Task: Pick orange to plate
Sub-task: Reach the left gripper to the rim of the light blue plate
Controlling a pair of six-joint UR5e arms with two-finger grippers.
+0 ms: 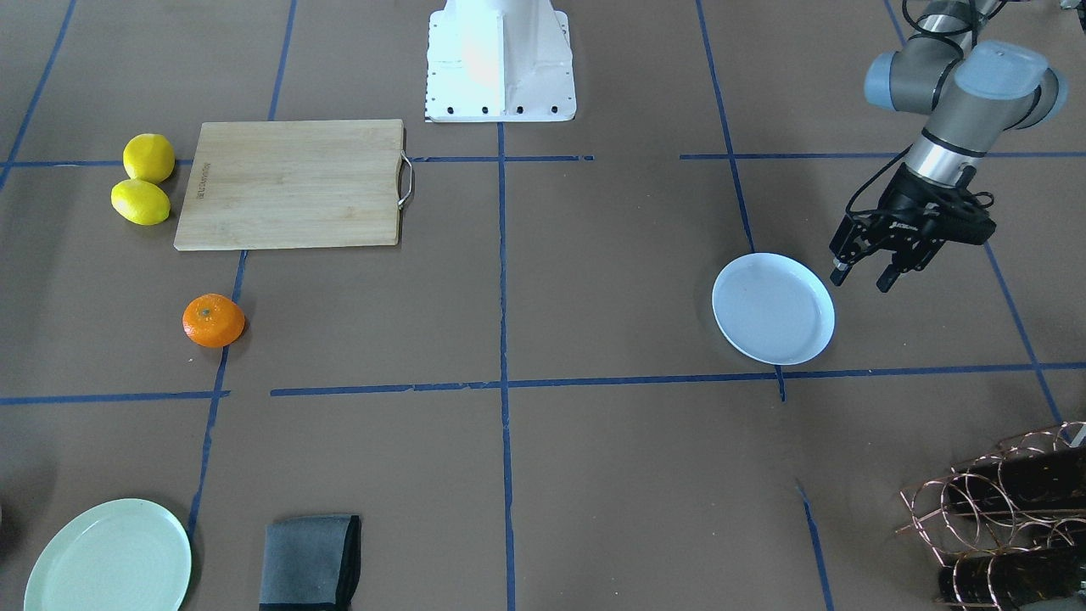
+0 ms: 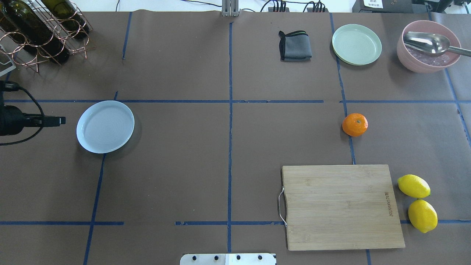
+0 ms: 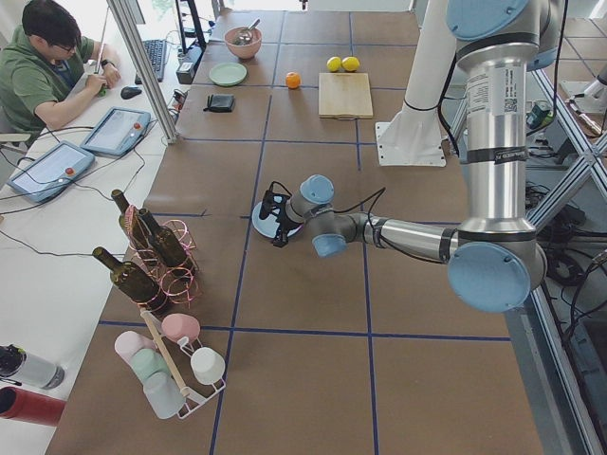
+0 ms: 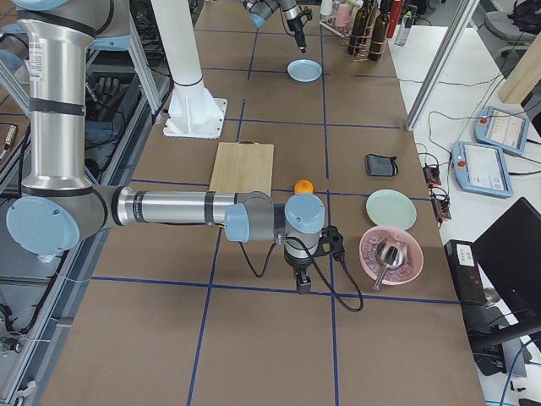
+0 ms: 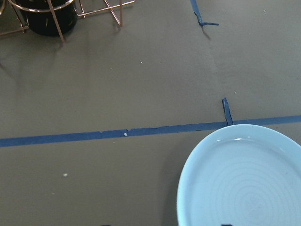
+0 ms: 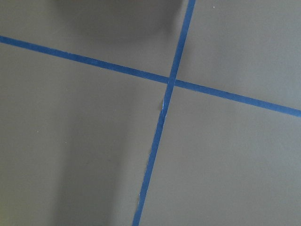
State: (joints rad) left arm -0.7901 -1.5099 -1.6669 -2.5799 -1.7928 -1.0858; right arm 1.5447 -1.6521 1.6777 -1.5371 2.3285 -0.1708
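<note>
The left hand (image 2: 59, 120) hangs with fingers spread just beside the pale blue plate (image 2: 105, 126). Well apart to the right, the orange (image 2: 354, 124) sits on the table (image 2: 228, 165). Whether the right hand (image 4: 302, 283) is spread, I cannot tell.

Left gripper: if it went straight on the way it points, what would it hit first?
Probably the plate at its rim, or the table right beside it. The left gripper is open and points down, just off the plate's edge. Depth is unclear, so I cannot tell which.
</note>
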